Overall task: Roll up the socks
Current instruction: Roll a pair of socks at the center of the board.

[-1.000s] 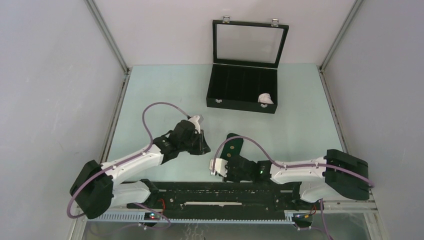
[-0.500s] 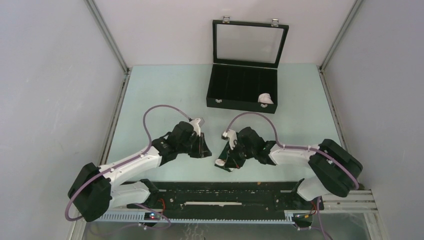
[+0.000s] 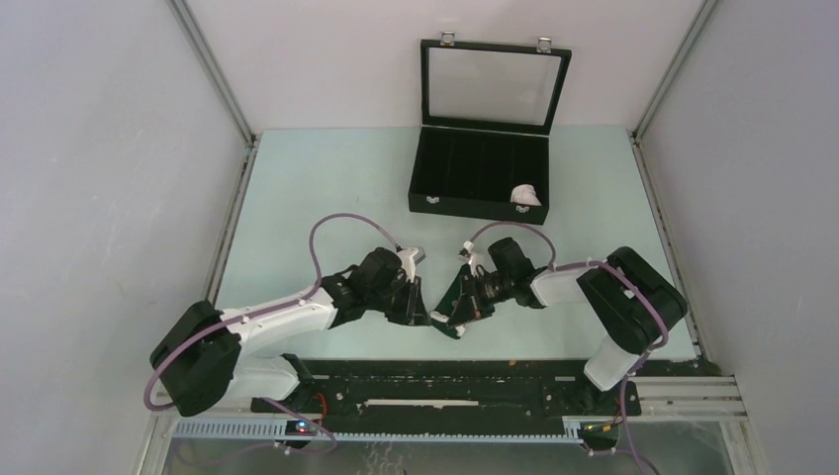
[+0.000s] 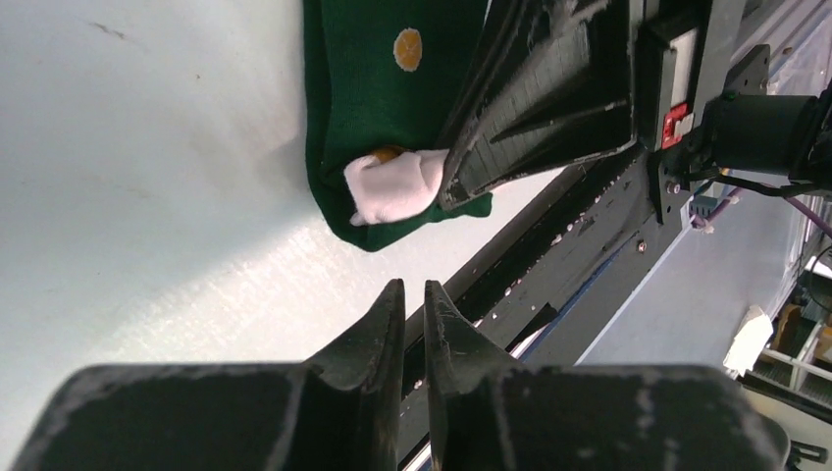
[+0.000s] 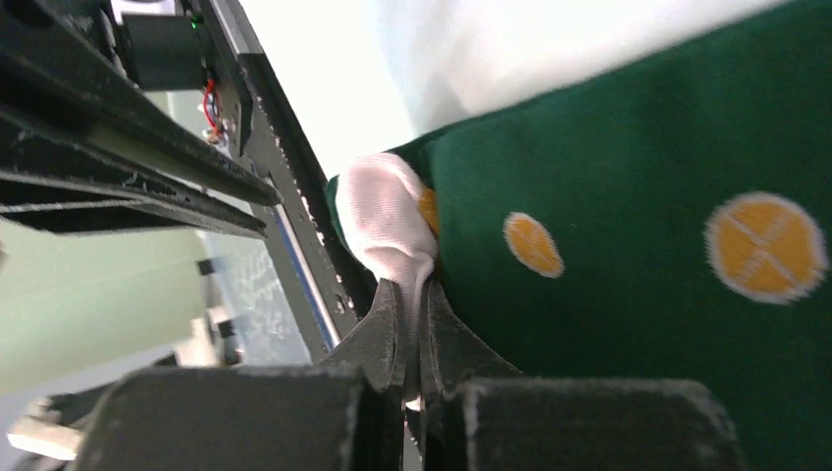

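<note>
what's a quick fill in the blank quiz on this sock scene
1. The right fingers pinch the ___ tip of the green sock.
2. The dots on that sock are ___.
3. The left fingers hold ___.
4. The black case at the far side is ___, not closed.

Missing words: white; orange; nothing; open
</note>
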Available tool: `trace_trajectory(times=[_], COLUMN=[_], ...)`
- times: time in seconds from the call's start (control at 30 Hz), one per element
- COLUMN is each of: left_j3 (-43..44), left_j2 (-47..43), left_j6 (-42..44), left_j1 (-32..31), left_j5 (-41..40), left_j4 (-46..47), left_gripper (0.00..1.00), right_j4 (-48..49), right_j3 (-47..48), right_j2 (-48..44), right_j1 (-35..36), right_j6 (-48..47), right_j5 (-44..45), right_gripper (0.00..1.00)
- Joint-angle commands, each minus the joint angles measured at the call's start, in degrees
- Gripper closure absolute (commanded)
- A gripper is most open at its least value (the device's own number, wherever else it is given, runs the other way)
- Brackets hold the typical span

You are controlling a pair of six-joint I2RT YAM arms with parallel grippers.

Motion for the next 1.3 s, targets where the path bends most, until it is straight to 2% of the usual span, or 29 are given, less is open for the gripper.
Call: trace_trajectory(times=[0.0,0.23,0.53,0.8,0.97,1.27], left_j3=[4.6,8.9,11.1,11.2,11.0,11.2], left_j2=[2.2,7.3,12.3,15.5,17.4,19.7], left_j6=[0.7,0.7,0.4,0.5,0.0,-1.6], left_j1=[-0.5,-1.1,-1.3,-1.4,-1.3,-0.6], left_j5=[1.9,2.8,2.4,0.8,-1.6,-6.9], left_j4=[3.3,3.9,3.4,3.1,2.7,-1.0], left_gripper=[0.83,0.83,0.83,0.84,0.86,0.88], right_j4=[-1.6,-5.2,0.2,-0.1,-2.6,-9.2], right_j3=[0.5,0.5,0.6,2.0,3.9,7.3], right_j2=[3.2,6.0,5.1,5.2,4.7,0.7], right_j1=[-3.6,-6.1,-5.8,-4.6,-3.0,-1.7], right_j6=[6.8,8.3,13.9,13.9,12.5,7.8], right_j5=[-2.1,0.1,0.4,1.5,2.3,7.5], right_gripper=[1.00,1.00,1.00,0.98,0.93,0.76])
